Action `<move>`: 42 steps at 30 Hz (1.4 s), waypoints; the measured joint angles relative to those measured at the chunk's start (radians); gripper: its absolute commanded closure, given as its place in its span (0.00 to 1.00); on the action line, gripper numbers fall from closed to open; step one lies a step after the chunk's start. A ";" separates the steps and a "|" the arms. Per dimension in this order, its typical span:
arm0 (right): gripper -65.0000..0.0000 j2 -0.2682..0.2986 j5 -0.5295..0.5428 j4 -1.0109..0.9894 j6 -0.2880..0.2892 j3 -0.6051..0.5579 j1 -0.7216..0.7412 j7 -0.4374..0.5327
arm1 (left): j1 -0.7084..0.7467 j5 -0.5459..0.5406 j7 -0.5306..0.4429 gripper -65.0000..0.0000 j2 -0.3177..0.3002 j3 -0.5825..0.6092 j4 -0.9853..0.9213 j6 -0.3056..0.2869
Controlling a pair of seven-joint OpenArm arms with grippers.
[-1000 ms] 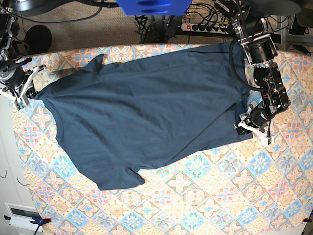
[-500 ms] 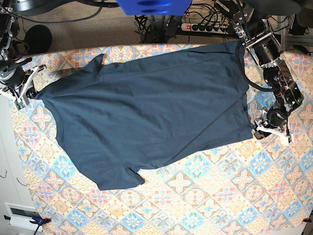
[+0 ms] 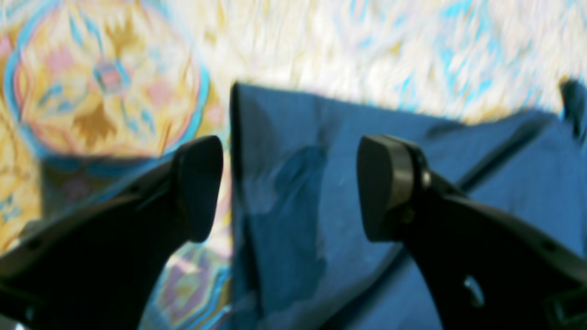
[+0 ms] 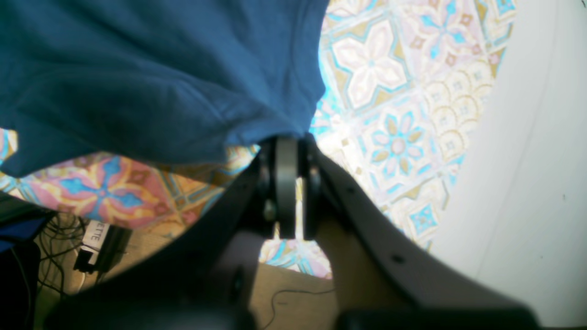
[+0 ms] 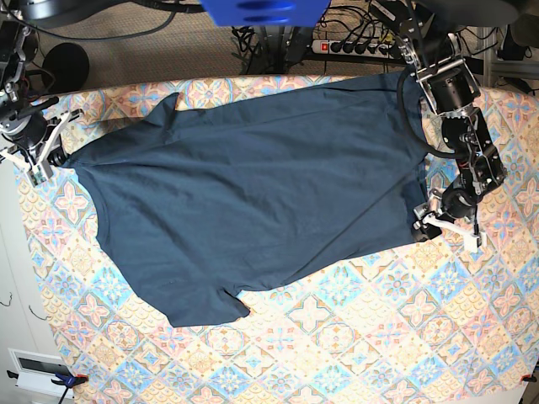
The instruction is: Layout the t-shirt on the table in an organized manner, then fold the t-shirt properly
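The dark navy t-shirt [image 5: 253, 194] lies spread over the patterned table [image 5: 354, 337], collar side to the left, one sleeve at the front [image 5: 206, 307]. My left gripper [image 5: 425, 225] hovers open at the shirt's right hem. In the left wrist view its fingers [image 3: 197, 188] straddle the hem corner [image 3: 284, 151] without touching the t-shirt. My right gripper [image 5: 52, 156] is shut on the shirt's far-left edge. In the right wrist view the t-shirt [image 4: 160, 78] hangs from the closed right gripper [image 4: 286, 146] a little above the table [image 4: 399, 137].
Beyond the table's far edge, a power strip with cables [image 5: 354, 46] lies on the floor. A blue object [image 5: 265, 10] hangs at the top centre. A white surface [image 5: 13, 278] runs along the table's left side.
My left gripper has opened and let go of the hem corner, swinging out to the right and back toward the shirt. My right gripper shifted slightly toward the far edge, still holding.
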 measured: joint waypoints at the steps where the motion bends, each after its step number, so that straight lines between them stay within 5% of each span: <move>1: 1.00 0.000 0.000 0.000 0.000 0.000 0.000 0.000 | -0.002 -0.003 0.006 0.34 0.002 0.010 0.000 -0.001; 18: 1.00 0.000 0.000 0.000 0.000 0.000 0.000 0.000 | 0.001 -0.003 0.010 0.40 0.012 0.022 0.000 -0.001; 25: 1.00 0.000 0.000 0.000 0.000 0.000 0.000 0.000 | 0.003 0.001 0.005 0.39 -0.006 -0.061 0.000 0.003; 42: 1.00 0.000 0.000 0.000 0.000 0.004 0.000 0.000 | -0.005 -0.014 -0.021 0.39 0.049 -0.057 -0.078 -0.006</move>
